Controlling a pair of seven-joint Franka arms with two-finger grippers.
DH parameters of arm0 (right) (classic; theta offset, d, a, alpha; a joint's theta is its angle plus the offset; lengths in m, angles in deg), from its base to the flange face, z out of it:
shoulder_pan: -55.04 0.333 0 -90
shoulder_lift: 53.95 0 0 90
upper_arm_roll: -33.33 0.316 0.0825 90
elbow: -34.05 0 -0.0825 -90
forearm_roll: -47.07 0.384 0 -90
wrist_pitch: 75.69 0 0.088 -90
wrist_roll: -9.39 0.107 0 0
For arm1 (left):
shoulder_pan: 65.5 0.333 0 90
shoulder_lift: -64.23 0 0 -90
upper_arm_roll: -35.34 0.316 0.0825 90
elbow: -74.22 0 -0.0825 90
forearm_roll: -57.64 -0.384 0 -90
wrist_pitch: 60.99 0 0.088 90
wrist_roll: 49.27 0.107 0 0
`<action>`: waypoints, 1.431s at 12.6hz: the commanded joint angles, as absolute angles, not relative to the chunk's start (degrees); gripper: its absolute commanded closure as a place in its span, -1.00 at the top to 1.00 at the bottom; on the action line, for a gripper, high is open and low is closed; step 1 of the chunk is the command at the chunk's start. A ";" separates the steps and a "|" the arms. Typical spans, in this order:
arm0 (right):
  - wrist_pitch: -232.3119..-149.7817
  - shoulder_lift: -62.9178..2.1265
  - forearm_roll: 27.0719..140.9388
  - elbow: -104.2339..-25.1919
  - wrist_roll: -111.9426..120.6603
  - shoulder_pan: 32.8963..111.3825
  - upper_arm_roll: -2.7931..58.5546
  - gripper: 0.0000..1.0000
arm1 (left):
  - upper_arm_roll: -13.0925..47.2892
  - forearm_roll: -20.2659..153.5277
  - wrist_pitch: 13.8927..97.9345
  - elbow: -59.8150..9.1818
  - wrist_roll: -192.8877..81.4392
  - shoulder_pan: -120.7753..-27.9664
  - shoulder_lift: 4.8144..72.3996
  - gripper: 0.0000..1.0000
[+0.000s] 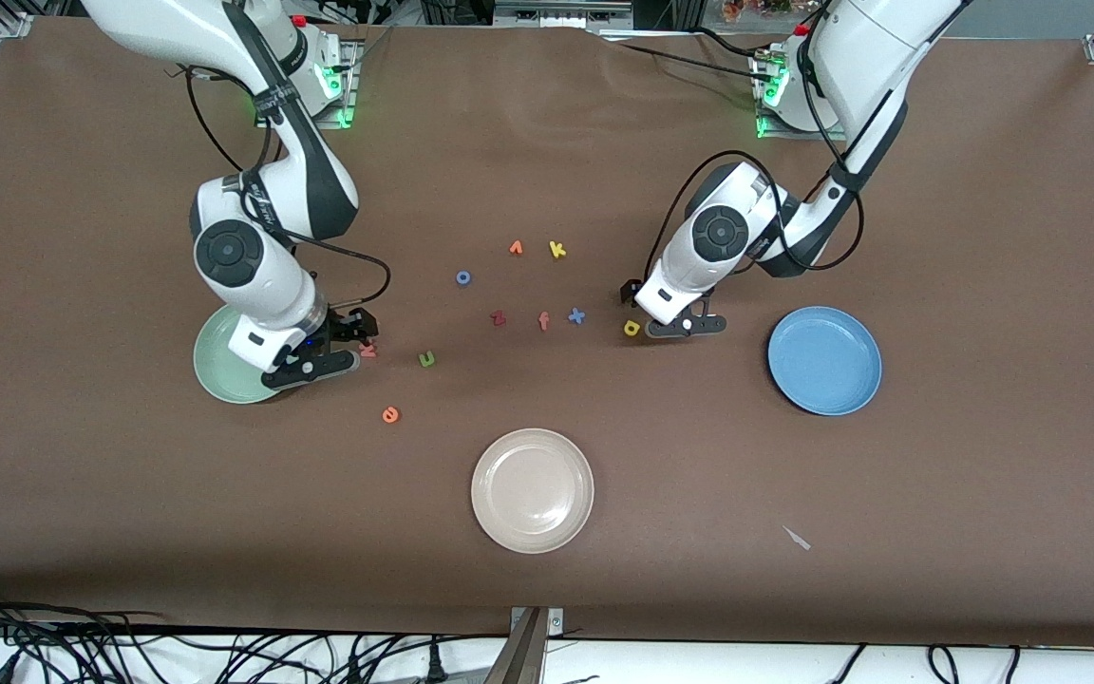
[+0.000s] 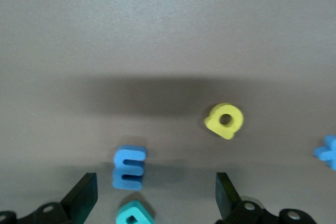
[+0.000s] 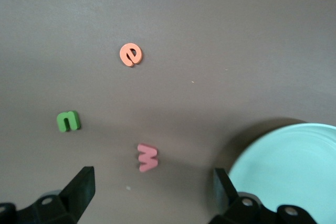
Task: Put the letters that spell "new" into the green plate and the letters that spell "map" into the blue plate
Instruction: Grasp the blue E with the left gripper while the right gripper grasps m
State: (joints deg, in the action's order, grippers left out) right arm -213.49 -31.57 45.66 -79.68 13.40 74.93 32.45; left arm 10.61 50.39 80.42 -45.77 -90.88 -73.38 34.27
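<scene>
Foam letters, all tiny, flat-cut and light, scattered on the brown matte bench [image 1: 984, 190]. They will likely squash a little under a pinch and could skid on the cloth-like surface, so a grip across the flat side edges, fingers straddling the letter, looks the safest hold.

Right end effector [image 3: 152, 192] hangs low beside the green plate [image 1: 215, 366], fingers spread wide, nothing between them. Salmon w [image 3: 147, 157] lies on the bench just ahead of the spread fingers, close to the plate rim but apart from it. Green n [image 3: 67, 120] sits nearby toward mid-bench, orange e [image 3: 130, 54] nearer the front camera than both. Green plate is empty as far as the visible part shows; the arm covers some of it.

Left end effector [image 2: 155, 203] hovers low over the bench, between the scattered letters and the blue plate [image 1: 824, 360], also spread and empty. Blue m [image 2: 129, 168] lies between its fingers, teal p [image 2: 135, 214] partly cut off at the frame edge, so its shape is only probably a p. Yellow a [image 2: 224, 121] rests just off to one side. Blue x [image 2: 326, 152] is close by and must not be taken.

Both plates are round, shallow, smooth and glossy, probably hard plastic; blue plate is empty. Cream plate [image 1: 533, 489], same shape, sits nearest the front camera. Yellow k [image 1: 557, 249] and dark red z [image 1: 498, 318] stay mid-bench as distractors.
</scene>
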 commanded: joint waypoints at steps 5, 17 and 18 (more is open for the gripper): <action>-227.38 -26.62 46.19 -86.10 14.66 76.48 32.71 1.00 | 10.99 46.04 80.69 -46.37 -91.46 -72.88 32.77 0.86; -227.39 -24.59 46.19 -85.66 14.84 76.13 32.71 0.19 | 11.43 46.04 79.73 -45.49 -91.63 -72.70 32.50 -0.76; -227.30 -24.59 46.19 -85.57 14.84 76.13 32.71 0.02 | 11.43 46.04 77.29 -45.49 -91.55 -72.44 34.76 -0.88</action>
